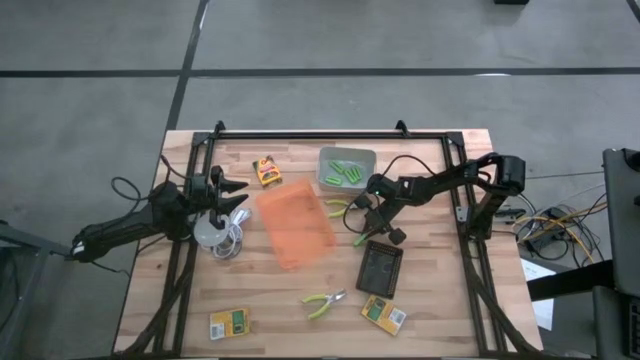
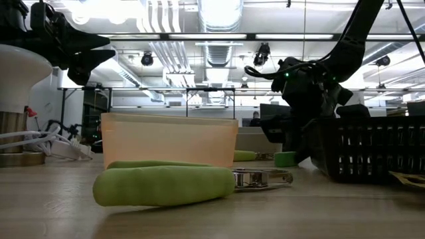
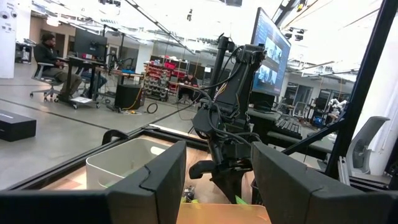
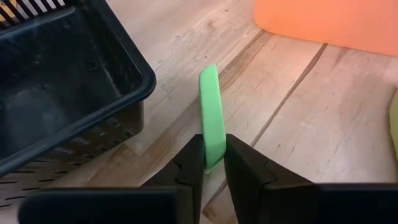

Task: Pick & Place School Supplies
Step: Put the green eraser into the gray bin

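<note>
A grey concrete floor surrounds the wooden bench [image 1: 440, 300], which carries a black frame along its edges. The landmark here is the orange bin [image 1: 294, 223], lying near the bench's middle.

The right arm reaches in from the right side of the bench toward the orange bin, and its claw [image 4: 213, 163] is clamped on a lime-green marker [image 4: 211, 115], held low over the wood just beside the bin, between it and the black basket [image 1: 380, 268]. The left arm waits on the opposite side of the orange bin, its claw [image 1: 238, 194] spread apart above the white round thing [image 1: 210, 232] with its coiled cable.

The black basket sits near the orange bin, on the right arm's side and toward the front edge. A grey bin [image 1: 347, 167] stands just behind the orange bin, with several green markers [image 1: 345, 173] inside it. One pair of green-handled pliers [image 1: 338, 207] lies between the orange bin and the right claw. A second pair [image 1: 323, 302] lies in front of the orange bin, near the front edge.

Three small yellow boxes lie around: one [image 1: 266, 171] just behind the orange bin, one [image 1: 230, 323] well in front of it on the left arm's side, one [image 1: 384, 314] just in front of the black basket.
</note>
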`<state>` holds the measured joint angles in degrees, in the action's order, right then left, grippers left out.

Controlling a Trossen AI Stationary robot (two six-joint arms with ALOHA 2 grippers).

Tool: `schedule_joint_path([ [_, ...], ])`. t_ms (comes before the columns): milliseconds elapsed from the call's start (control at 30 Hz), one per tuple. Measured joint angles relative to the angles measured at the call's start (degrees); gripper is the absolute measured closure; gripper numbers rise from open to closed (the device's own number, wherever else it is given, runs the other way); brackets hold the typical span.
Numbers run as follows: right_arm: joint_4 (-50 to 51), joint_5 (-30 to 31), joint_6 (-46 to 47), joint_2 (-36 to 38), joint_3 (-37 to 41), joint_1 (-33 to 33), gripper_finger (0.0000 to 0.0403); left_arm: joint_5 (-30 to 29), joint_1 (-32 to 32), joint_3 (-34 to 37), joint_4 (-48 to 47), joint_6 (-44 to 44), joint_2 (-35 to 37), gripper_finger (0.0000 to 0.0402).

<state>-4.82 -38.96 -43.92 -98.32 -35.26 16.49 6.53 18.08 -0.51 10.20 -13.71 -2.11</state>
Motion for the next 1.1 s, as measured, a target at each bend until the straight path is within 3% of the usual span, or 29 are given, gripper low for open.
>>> schedule_joint_path([
  [867,0.4,0.0,2.2,0.5,-4.0,1.4,0.0354,0.0,0.0,0.0,0.0,0.0,0.0,0.0213],
  [1100,6.8,0.1,2.9,5.0,-8.2,4.4,0.0350,0.0,0.0,0.0,0.0,0.0,0.0,0.0214],
])
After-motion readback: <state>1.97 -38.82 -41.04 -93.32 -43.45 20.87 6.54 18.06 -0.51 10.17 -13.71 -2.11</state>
